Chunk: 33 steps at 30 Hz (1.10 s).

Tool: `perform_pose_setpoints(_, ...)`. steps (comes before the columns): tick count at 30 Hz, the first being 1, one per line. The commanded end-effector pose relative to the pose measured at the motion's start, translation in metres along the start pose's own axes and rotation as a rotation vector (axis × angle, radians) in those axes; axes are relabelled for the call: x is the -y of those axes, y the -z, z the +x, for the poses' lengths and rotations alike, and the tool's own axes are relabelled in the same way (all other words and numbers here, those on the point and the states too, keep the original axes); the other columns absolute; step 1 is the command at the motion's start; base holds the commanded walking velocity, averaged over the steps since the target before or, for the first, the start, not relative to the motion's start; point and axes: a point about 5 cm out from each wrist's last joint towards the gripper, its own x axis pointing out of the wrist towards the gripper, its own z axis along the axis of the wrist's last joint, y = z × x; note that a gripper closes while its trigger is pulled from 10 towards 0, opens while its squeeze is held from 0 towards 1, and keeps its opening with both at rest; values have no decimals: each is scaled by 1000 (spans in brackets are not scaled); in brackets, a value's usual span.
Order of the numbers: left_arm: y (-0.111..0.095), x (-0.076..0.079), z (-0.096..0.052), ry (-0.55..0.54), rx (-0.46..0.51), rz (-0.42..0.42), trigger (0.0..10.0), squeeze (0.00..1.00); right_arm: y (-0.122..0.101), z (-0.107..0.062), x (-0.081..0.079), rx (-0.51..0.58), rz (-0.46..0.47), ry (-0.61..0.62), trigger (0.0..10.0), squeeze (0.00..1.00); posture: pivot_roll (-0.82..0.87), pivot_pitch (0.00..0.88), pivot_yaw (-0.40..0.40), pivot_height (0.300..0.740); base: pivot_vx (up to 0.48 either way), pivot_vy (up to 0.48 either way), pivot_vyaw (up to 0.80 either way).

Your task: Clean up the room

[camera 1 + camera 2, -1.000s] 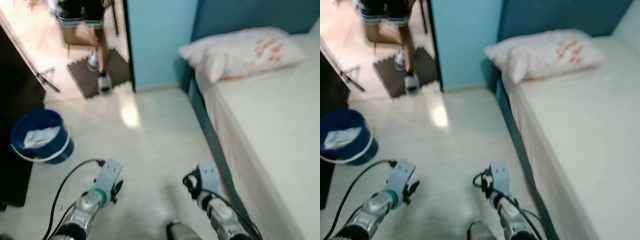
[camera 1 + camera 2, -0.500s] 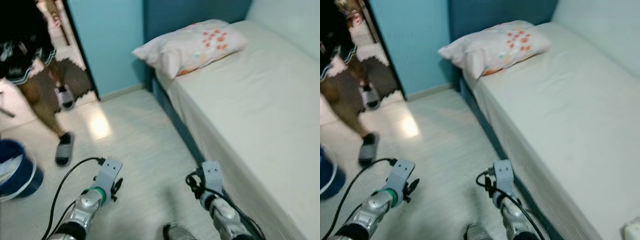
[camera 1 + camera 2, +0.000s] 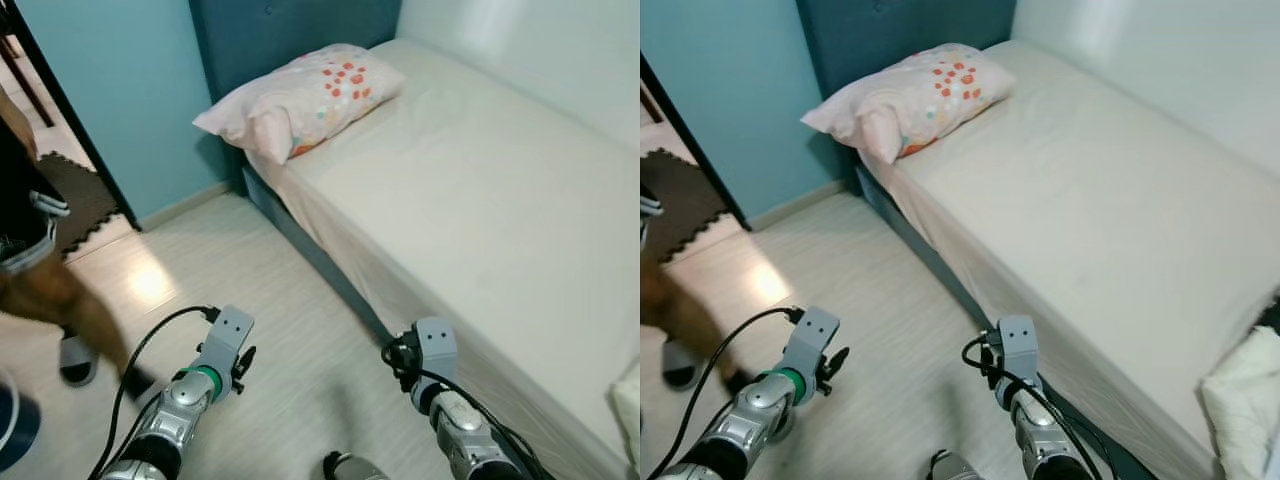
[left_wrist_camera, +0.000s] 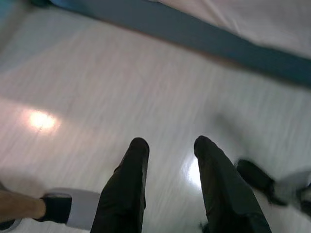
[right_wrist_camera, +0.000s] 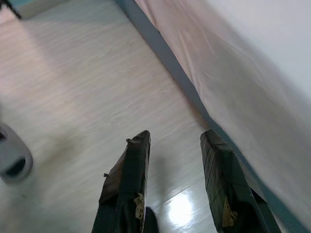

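Room: pale wood-look floor [image 3: 300, 300], long cream-sheeted bed [image 3: 1120, 210] on my right, long axis running away toward the blue headboard; white floral-print pillow [image 3: 300, 95] at that end. My left hand [image 4: 167, 145] and right hand [image 5: 175, 141] hang parted, empty. I'd advise scanning slowly for strays; a person's leg [image 3: 70, 300] stands near.

Pillow [image 3: 300, 98] at bedhead; crumpled white cloth [image 3: 1246, 400] — bed's foot.
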Motion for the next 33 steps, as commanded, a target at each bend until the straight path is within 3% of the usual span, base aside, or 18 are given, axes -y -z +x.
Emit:
perform_pose_setpoints(1,6,4,-1,10,-27,8,10000,0,9,-4,2,-39,-1,1,10000,0,-95,74,73,740,0,0,-781)
perform_pose_setpoints(33,6,4,-1,9,-28,1,10000,0,10,-4,1,-46,-1,0,10000,0,-93,79,73,740,0,0,-780)
